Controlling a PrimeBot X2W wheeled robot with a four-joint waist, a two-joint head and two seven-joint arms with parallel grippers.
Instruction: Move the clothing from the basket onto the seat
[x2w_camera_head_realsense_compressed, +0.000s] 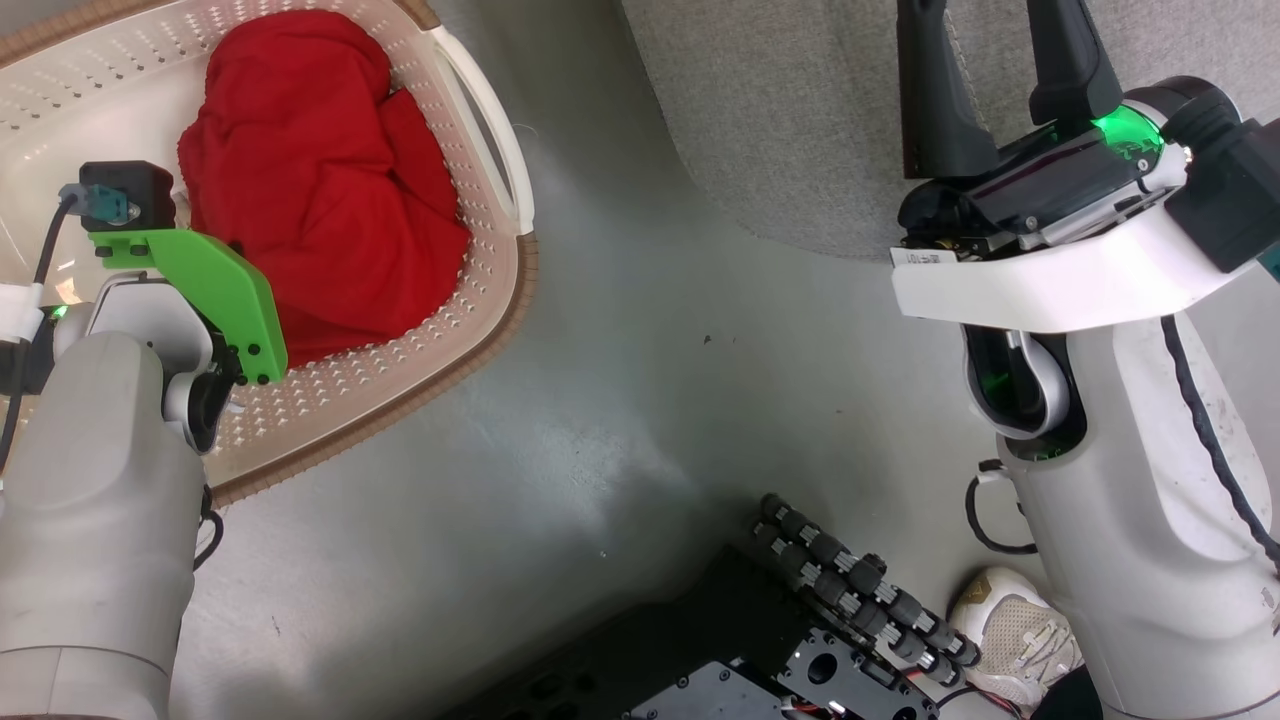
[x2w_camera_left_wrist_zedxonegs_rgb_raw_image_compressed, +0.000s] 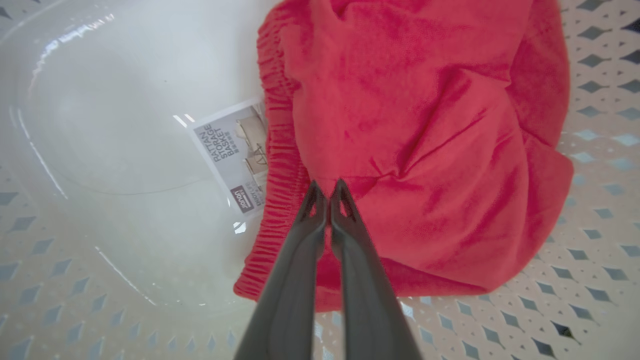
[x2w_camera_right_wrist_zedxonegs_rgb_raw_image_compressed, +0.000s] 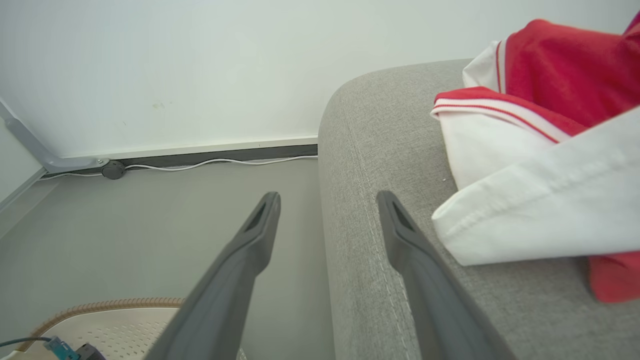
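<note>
The clothing (x2w_camera_head_realsense_compressed: 320, 180), a crumpled red garment, lies in the right half of the cream basket (x2w_camera_head_realsense_compressed: 450, 370) at the upper left. In the left wrist view my left gripper (x2w_camera_left_wrist_zedxonegs_rgb_raw_image_compressed: 327, 189) is shut, its tips pinching a fold of the red clothing (x2w_camera_left_wrist_zedxonegs_rgb_raw_image_compressed: 425, 125) beside its gathered waistband. In the head view my left wrist (x2w_camera_head_realsense_compressed: 200, 280) covers those fingers. My right gripper (x2w_camera_head_realsense_compressed: 1000, 40) stands open over the edge of the grey seat (x2w_camera_head_realsense_compressed: 800, 120), holding nothing. In the right wrist view the right gripper (x2w_camera_right_wrist_zedxonegs_rgb_raw_image_compressed: 328, 197) straddles the seat's rounded edge (x2w_camera_right_wrist_zedxonegs_rgb_raw_image_compressed: 380, 140), and a red and white garment (x2w_camera_right_wrist_zedxonegs_rgb_raw_image_compressed: 550, 75) lies on the seat.
A paper label (x2w_camera_left_wrist_zedxonegs_rgb_raw_image_compressed: 227, 150) lies on the basket's bare floor (x2w_camera_left_wrist_zedxonegs_rgb_raw_image_compressed: 115, 100). Grey floor (x2w_camera_head_realsense_compressed: 620, 400) separates basket and seat. My dark base (x2w_camera_head_realsense_compressed: 760, 660) and a person's pale shoe (x2w_camera_head_realsense_compressed: 1020, 630) are at the bottom. A white cable (x2w_camera_right_wrist_zedxonegs_rgb_raw_image_compressed: 210, 162) runs along the wall.
</note>
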